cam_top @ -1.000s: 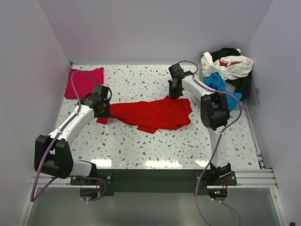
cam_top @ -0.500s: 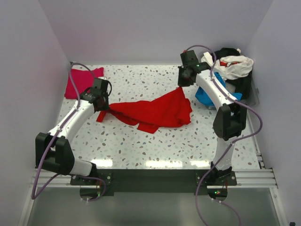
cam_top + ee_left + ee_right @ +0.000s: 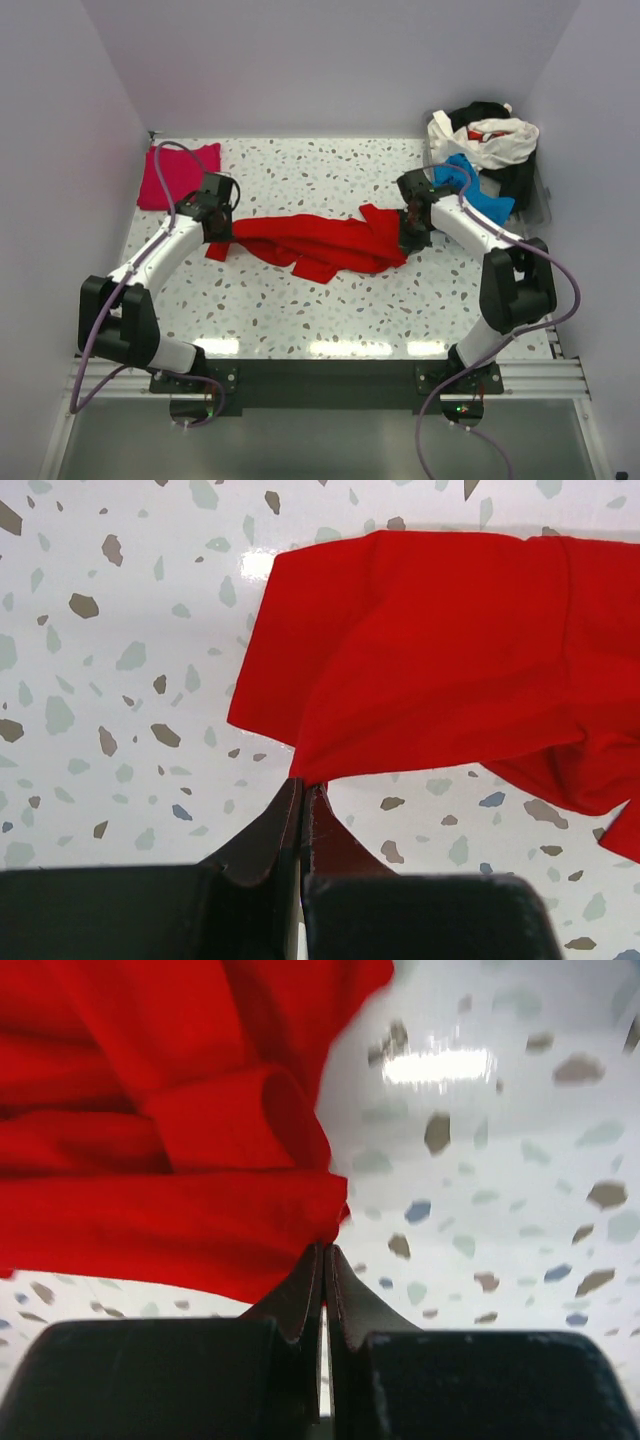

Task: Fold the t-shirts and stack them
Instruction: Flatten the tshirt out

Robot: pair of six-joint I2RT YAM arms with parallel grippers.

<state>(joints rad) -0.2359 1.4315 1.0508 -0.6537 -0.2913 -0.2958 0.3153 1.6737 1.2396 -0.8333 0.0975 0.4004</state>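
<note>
At the far left of the speckled surface [image 3: 330, 315] a magenta-pink t-shirt [image 3: 178, 175] lies as a flat, folded square, well apart from everything else. Just to its near right, the left pincer [image 3: 303, 788] is closed to a sliver. Its two dark fingers are pressed together on a corner of the red t-shirt [image 3: 330, 240], where a flat, sleeve-like flap meets the body of the cloth. That flap lies smooth on the surface, spreading away from the fingertips. The red t-shirt occupies the middle of the surface. It is drawn out into a long, rumpled band with its long axis running left to right between the two arms. A loose lobe of fabric sags toward the near edge around its middle. Its right end is bunched into thick rolls and creases. There the right pincer [image 3: 323, 1255] is also squeezed nearly shut, nipping the edge of the gathered cloth a little above the surface. Further right, at the far right corner, an unfolded heap holds a bright blue t-shirt [image 3: 470, 190] on its near side. A white t-shirt [image 3: 490, 140] is draped above it, and a black t-shirt [image 3: 482, 110] is at the back.
</note>
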